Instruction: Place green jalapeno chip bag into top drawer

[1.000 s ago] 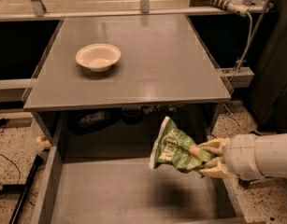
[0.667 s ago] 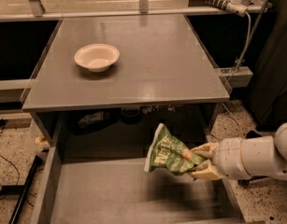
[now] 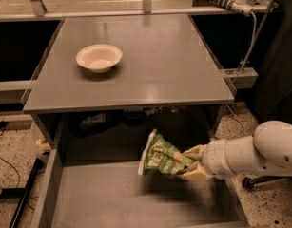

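While its two cream fingers (image 3: 194, 152) pinch the right end of the green jalapeno chip bag (image 3: 160, 158), the gripper (image 3: 187, 164) hangs over the right rear part of the open top drawer (image 3: 43, 194). It reaches in from the right on a thick white arm (image 3: 250, 153). The bag sticks out leftward from the fingers, tilted, with its white sealed free end raised toward the upper left and its pale lettering facing the camera. It appears to be clear of the drawer's flat grey bottom, where a soft shadow lies under it. The drawer is pulled out toward the camera beneath the front edge of the grey tabletop (image 3: 155, 65), and some dark clutter shows in the gap behind it. On the left part of the tabletop, well apart from bag and gripper, sits a cream round bowl (image 3: 99, 57), upright. Beyond the table's far right corner a power strip (image 3: 226, 1) lies on a ledge, its pale cable (image 3: 250, 46) trailing down. Speckled floor (image 3: 7, 146) shows at either side.
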`<state>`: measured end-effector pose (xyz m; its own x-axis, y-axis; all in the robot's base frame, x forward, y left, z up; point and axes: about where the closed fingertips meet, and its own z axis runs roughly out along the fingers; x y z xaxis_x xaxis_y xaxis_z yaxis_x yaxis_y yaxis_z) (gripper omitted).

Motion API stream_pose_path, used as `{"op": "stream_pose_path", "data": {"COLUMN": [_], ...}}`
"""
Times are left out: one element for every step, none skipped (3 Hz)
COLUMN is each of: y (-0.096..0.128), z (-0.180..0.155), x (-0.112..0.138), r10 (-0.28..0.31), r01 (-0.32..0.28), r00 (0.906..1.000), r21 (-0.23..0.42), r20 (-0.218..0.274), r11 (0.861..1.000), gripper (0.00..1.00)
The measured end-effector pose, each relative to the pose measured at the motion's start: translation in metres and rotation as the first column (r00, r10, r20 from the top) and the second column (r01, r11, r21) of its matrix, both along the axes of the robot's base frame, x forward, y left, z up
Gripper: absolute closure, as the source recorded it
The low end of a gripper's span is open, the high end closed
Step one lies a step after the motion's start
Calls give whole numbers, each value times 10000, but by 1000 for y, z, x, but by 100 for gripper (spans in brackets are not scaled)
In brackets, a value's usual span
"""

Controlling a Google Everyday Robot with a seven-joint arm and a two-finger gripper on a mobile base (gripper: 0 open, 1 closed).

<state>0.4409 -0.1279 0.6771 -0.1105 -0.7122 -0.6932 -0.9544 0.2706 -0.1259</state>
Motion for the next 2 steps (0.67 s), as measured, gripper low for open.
{"op": "stream_pose_path", "data": {"y": [11, 18], "z": [-30, -41], "x": [18, 29], "r10": [-103, -279], "r01": [107, 309], "r00": [9987, 9970], "r21": [74, 407], "r20": [-489, -724], "r11": [9999, 9987], "gripper": [100, 100]}}
